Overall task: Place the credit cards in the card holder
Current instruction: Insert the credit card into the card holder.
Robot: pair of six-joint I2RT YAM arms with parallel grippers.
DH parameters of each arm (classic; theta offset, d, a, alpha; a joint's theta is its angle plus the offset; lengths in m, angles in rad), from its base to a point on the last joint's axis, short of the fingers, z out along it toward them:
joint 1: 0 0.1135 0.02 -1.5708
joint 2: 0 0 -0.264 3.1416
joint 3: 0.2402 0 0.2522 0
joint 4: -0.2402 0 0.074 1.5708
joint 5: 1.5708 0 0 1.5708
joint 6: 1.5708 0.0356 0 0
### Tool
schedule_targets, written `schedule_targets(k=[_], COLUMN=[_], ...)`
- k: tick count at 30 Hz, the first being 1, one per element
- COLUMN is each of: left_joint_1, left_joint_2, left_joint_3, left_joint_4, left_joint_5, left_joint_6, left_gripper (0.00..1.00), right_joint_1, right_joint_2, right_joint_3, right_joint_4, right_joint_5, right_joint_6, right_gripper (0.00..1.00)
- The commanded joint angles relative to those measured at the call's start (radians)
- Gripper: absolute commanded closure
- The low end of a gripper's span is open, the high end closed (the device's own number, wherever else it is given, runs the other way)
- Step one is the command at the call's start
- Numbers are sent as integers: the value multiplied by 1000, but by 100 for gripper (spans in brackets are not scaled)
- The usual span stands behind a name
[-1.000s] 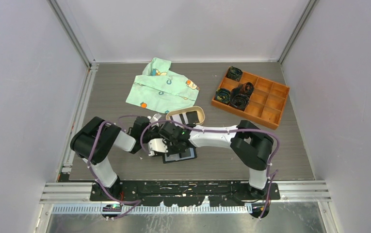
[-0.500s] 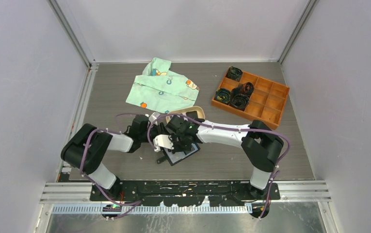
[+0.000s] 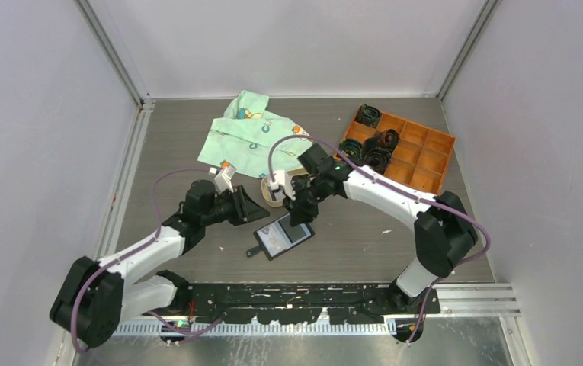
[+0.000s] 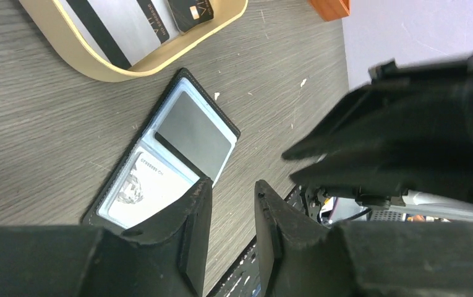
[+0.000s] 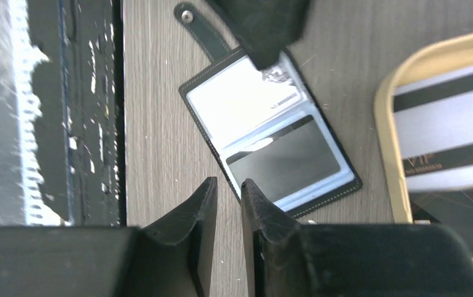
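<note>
The card holder (image 3: 282, 237) lies open on the table, a whitish card (image 4: 144, 185) in one pocket and a dark card (image 4: 193, 133) in the other. More credit cards (image 5: 444, 117), whitish with black stripes and black, lie in the tan oval tray (image 5: 387, 154). My left gripper (image 3: 261, 207) hovers just left of the holder, open, with bare table between its tips (image 4: 232, 189). My right gripper (image 3: 300, 217) hangs over the holder's far end beside the tray. Its jaws (image 5: 229, 184) stand a narrow gap apart with nothing between them.
A green patterned cloth (image 3: 256, 137) lies at the back. An orange compartment box (image 3: 418, 156) with dark rolled items stands at the back right. The black mounting rail (image 3: 296, 293) runs along the near edge.
Both grippers have drawn back from over the card holder: the left arm swung out to the left, the right rose toward the tray and its jaws parted slightly. The holder turned a little.
</note>
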State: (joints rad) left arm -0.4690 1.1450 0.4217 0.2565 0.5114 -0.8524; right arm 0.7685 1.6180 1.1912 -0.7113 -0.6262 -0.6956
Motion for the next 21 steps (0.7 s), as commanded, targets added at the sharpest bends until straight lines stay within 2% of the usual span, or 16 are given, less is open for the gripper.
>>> schedule_targets(k=[1,5,9,21], left_joint_1=[3,4,4,4], left_joint_2=[-120,-190,-206,-78], left_joint_3=[-47,-98,-148,-164], left_joint_4=[-74,-100,-116,-115], left_joint_5=[-70,-100,-133,-177], left_joint_6=[48,41,15,-34], left_gripper=[68,68,67,67], right_joint_1=[-118,-200,-232,-235], right_joint_2=[-82,-107,-68,161], right_joint_3=[-57,-156,-192,-60], right_joint_4=[151,340,412,222], right_joint_5=[-254,-319,-326,-186], right_joint_6=[253,470,586,606], right_gripper=[70,59,56,56])
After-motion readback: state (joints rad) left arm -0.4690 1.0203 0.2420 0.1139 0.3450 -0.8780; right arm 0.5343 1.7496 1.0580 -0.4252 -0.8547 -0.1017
